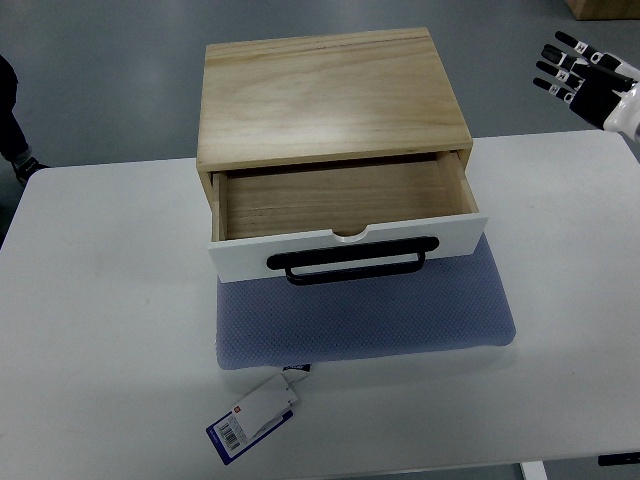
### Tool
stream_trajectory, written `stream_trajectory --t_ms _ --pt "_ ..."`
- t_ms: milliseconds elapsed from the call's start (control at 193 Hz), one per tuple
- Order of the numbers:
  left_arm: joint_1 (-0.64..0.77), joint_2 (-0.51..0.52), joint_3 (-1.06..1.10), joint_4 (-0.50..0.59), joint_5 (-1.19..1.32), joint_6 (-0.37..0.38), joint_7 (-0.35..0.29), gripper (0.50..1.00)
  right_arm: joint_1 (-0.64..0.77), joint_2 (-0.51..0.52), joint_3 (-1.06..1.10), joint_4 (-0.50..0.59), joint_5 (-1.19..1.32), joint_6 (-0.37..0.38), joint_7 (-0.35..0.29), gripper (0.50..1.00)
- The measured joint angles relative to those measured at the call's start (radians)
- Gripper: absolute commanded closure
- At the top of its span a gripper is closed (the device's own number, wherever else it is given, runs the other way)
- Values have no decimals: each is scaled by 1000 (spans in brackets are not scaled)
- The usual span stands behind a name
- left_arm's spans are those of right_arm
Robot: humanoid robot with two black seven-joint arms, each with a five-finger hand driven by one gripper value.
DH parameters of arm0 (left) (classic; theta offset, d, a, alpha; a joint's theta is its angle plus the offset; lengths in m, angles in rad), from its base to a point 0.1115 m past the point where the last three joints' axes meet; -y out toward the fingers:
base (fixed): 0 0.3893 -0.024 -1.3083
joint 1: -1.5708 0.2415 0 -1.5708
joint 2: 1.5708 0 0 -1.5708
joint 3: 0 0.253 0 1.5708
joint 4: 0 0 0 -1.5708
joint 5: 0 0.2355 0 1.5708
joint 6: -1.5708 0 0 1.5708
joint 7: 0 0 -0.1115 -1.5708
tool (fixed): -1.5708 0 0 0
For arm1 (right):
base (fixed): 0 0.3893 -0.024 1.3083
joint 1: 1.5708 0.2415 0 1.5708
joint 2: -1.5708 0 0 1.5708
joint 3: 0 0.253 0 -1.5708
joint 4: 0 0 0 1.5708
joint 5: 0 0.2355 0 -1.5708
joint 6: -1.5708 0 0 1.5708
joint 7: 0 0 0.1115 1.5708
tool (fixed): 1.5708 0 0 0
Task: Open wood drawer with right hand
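1. The wood drawer point(345, 205) stands pulled out of a light, grained wooden box point(330, 95) that sits at the far middle of the white desk point(100, 300).
2. The drawer's inside is bare, pale wood; its front panel is white, with a small half-round notch cut in the middle of the top edge.
3. A black bar handle point(352, 262) runs across the lower part of that white front, lying roughly level.
4. The box rests on the far part of a blue-grey padded mat point(370, 320); the mat's near part lies bare in front of the drawer.
5. A white and blue tag point(255, 417) with a barcode lies on the desk at the mat's near left corner.
6. The right hand point(585, 75) hangs at the upper right, well apart from the drawer, beyond the desk's far edge, its dark fingers point(560, 65) spread straight and holding nothing.
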Motion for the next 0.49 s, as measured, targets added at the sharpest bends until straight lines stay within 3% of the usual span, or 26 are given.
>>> stream_trajectory --t_ms 150,487 --pt "0 0 0 0 0 0 0 500 -45 40 36 0 -5 -65 0 560" --pt "0 0 0 0 0 0 0 500 -70 59 37 2 -14 -63 0 560"
